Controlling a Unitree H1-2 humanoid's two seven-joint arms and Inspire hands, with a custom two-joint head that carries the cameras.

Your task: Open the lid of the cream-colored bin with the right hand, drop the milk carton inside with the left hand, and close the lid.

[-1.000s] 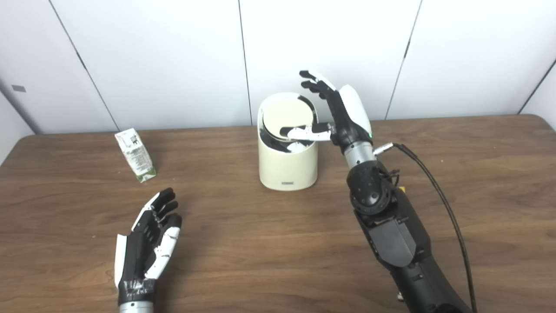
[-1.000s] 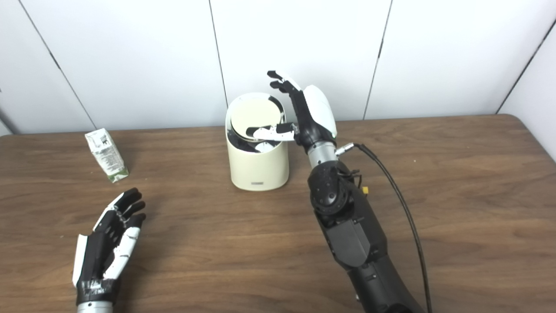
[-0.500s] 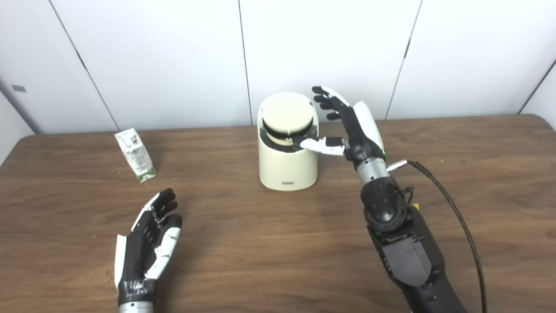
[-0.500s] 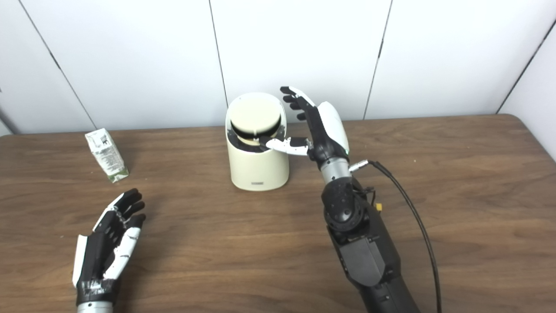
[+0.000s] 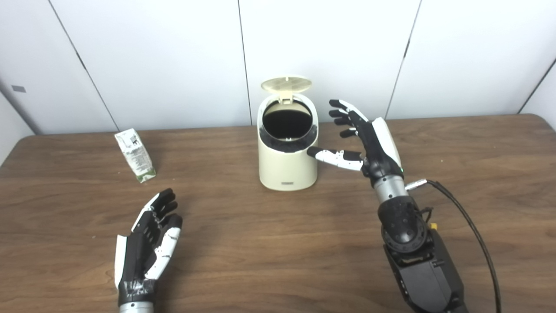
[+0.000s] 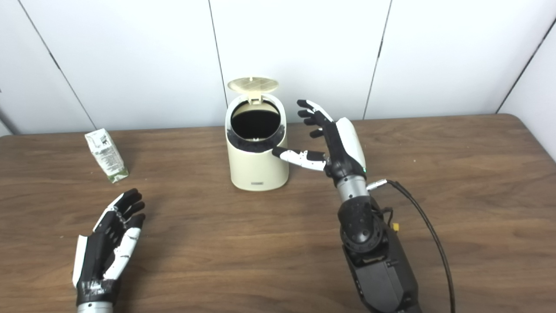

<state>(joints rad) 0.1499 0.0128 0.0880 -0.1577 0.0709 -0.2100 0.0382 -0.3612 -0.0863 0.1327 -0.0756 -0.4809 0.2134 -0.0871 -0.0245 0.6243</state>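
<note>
You can't read any text here: the milk carton (image 5: 135,154), left of the bin (image 5: 286,167), carries dark print too small to make out, and the small grey label low on the bin's front is blurred.

bin (image 6: 257,167) lid (image 6: 253,84) up | right robot hand (image 6: 336,145) beside, fingers spread
</note>
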